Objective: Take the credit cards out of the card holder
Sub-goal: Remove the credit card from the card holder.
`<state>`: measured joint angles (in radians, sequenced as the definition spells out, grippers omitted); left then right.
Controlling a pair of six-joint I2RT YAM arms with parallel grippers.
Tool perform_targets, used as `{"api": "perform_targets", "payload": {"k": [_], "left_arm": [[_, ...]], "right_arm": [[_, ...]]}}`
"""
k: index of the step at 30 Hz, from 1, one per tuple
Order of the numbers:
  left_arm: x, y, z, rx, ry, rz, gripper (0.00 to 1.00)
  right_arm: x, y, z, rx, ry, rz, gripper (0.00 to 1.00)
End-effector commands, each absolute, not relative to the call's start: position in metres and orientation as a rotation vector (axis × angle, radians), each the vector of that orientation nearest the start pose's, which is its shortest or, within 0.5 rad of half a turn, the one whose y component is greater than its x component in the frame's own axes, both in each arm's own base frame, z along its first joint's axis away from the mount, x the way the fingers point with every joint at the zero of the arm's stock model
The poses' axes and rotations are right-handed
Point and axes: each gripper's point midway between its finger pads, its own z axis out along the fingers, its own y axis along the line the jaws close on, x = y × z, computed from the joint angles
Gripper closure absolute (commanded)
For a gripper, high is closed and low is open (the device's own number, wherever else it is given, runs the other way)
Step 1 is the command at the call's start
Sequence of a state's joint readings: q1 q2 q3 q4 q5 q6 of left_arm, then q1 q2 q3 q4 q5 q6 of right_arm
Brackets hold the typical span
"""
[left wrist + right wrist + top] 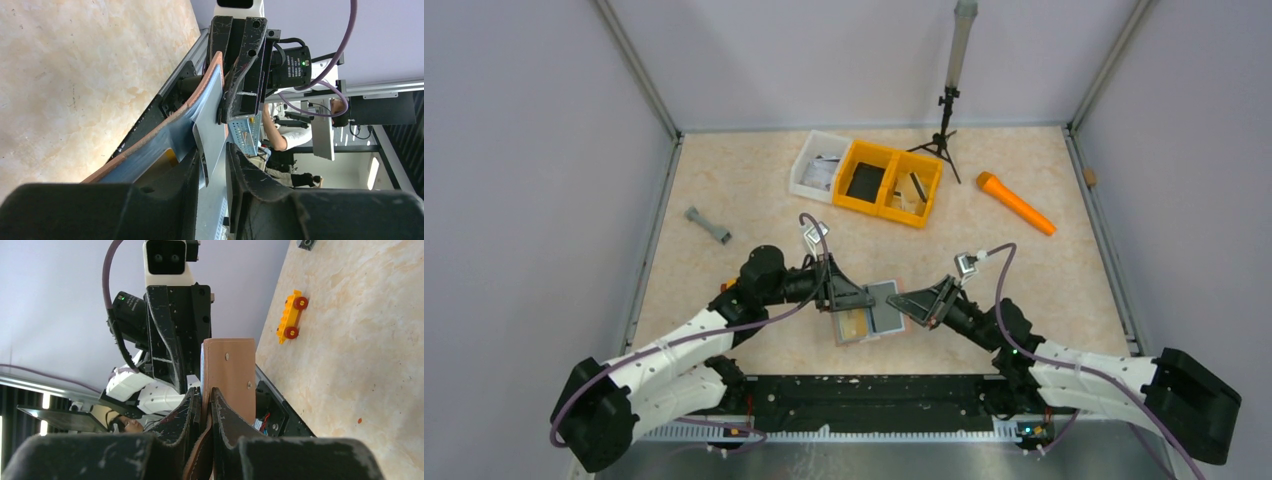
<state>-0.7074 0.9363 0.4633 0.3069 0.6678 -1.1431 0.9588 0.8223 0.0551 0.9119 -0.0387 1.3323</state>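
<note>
The card holder [871, 312] hangs open between both grippers, above the table near its front edge. Its inside is pale blue-grey with a yellowish patch on the left half. My right gripper [911, 306] is shut on the holder's reddish-brown flap [229, 370], with its fingertips [206, 405] pinched tight on the leather. My left gripper [856, 297] is at the holder's left part. In the left wrist view its jaws [214, 175] stand close on either side of a greyish card [211, 127] that sticks out from the blue inside [175, 135]. The black card is hidden.
Two yellow bins [892, 183] and a white bin [816, 168] stand at the back. A black tripod [944, 130] is behind them and an orange torch-like object [1016, 203] lies at the right. A grey dumbbell piece [708, 226] lies at the left. A yellow toy car [291, 315] lies on the table.
</note>
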Motion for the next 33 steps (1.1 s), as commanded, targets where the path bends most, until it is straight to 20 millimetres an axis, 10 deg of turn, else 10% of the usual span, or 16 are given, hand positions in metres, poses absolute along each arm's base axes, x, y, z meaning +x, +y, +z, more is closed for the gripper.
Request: {"api": "perform_targets", "payload": {"k": [1,7,14,17,20,33], "left_arm": [[0.129,-0.298,0.233,0.199,2.057,-1.873,0.73],[0.128,-0.295,0.234,0.187,2.033,-1.868,1.0],[0.129,-0.293,0.233,0.167,2.025,-1.861,1.0],[0.13,-0.293,0.234,0.16,2.021,-1.868,1.0],[0.129,-0.293,0.233,0.155,2.02,-1.873,1.0],[0.127,-0.29,0.226,0.138,2.022,-1.877,1.0]], "right_arm": [[0.134,0.279,0.258,0.24,1.542,1.969,1.0],[0.135,0.277,0.255,0.254,1.537,1.963,0.93],[0.134,0.273,0.259,0.254,1.515,1.964,0.71],[0.133,0.272,0.259,0.255,1.513,1.969,1.0],[0.133,0.272,0.258,0.259,1.516,1.969,1.0],[0.136,0.266,0.256,0.29,1.507,1.955,0.68]]}}
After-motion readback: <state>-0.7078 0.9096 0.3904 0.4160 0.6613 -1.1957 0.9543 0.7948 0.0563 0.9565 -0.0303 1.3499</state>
